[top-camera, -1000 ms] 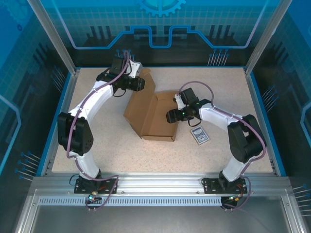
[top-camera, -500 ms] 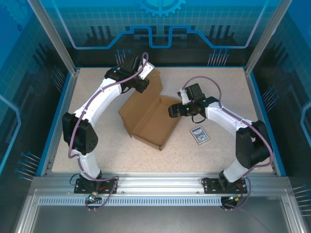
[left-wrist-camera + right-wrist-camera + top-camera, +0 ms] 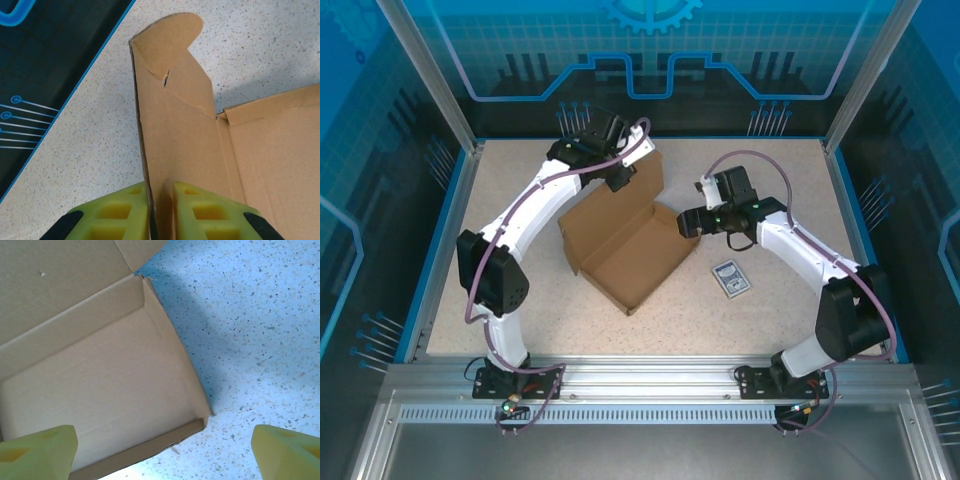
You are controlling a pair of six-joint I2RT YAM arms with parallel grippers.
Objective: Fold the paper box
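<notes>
sitting near the middle of the speckled counter, the paper box lies turned at an angle, with one corner of its shallow tray aimed at the near edge. the tray is open to the top, its floor plain brown and bare, with low walls standing along the sides that show from above. a large lid panel rises from the tray's far-left side, toward the back wall of the enclosure. in the left wrist view this panel stands almost on edge and ends in a rounded tab with a short slit beside it (the tab curls slightly to one side).

the left claw is pinched tight on that upright panel. its two yellow-green fingers press on either face of the cardboard, with nothing but the sheet between them. from above, the left arm arches from its base along the left side of the counter and reaches the panel at its far end.

the right claw hangs over the tray's right-hand corner with its fingers spread wide, touching nothing. one fingertip sits above the tray floor and the other above bare counter, with the corner wall of the box between them.

a small blue-and-white card lies flat on the counter to the right of the box, near it but apart, close under the right forearm.
</notes>
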